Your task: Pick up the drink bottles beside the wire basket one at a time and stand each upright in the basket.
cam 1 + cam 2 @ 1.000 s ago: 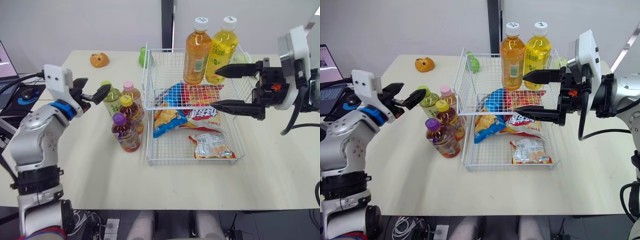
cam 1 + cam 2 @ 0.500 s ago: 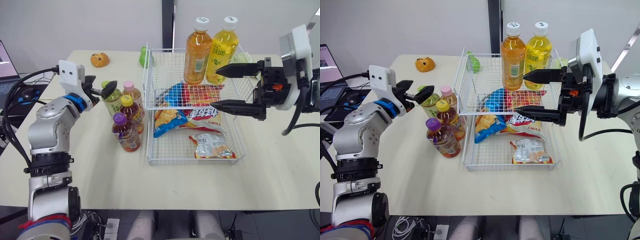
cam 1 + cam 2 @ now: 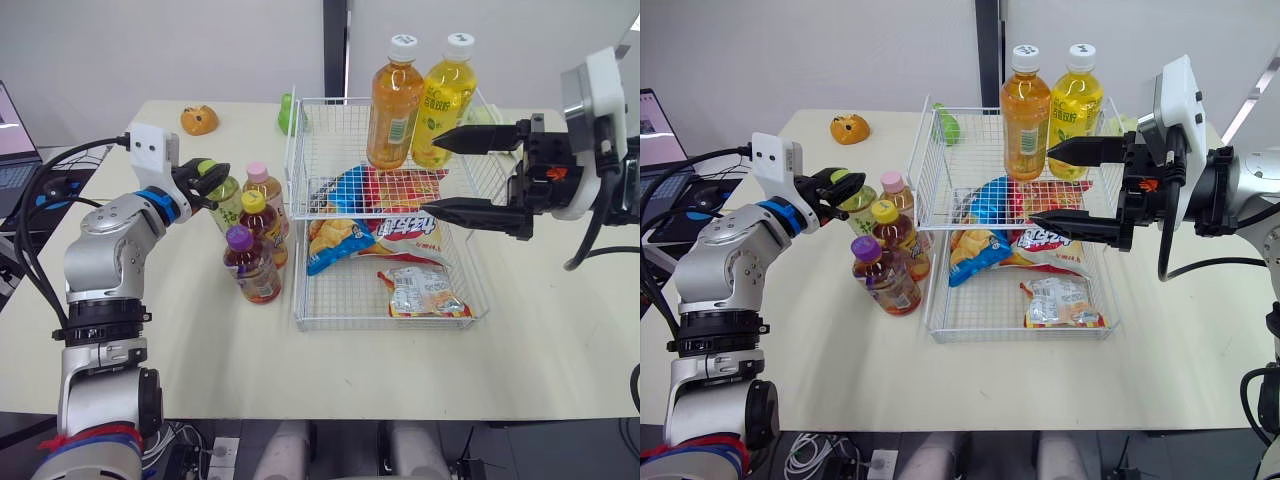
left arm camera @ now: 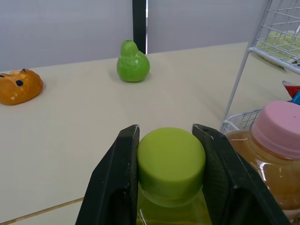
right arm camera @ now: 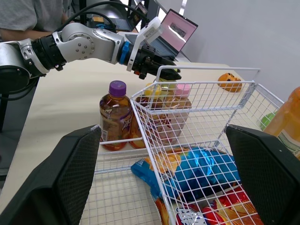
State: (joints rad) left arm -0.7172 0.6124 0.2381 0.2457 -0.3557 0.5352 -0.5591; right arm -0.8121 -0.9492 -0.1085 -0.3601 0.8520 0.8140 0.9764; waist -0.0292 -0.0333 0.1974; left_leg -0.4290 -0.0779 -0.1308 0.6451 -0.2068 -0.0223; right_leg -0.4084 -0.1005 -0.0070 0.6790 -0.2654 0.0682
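Green-capped bottle (image 3: 228,207) being gripped; two bottles (image 3: 393,105) are standing in the wire basket (image 3: 300,150).
Left of centre, the left hand (image 4: 166,129) is pinching its cap (image 4: 171,161) on the worktop (image 3: 400,370); three neighbours (image 3: 252,265) are waiting. The right hand (image 3: 432,175) is hovering spread at right.

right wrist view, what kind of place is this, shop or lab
Most likely a lab or office test bench, not a shop: an open laptop beside the plain table, and toy food props, a green pear and an orange bun.
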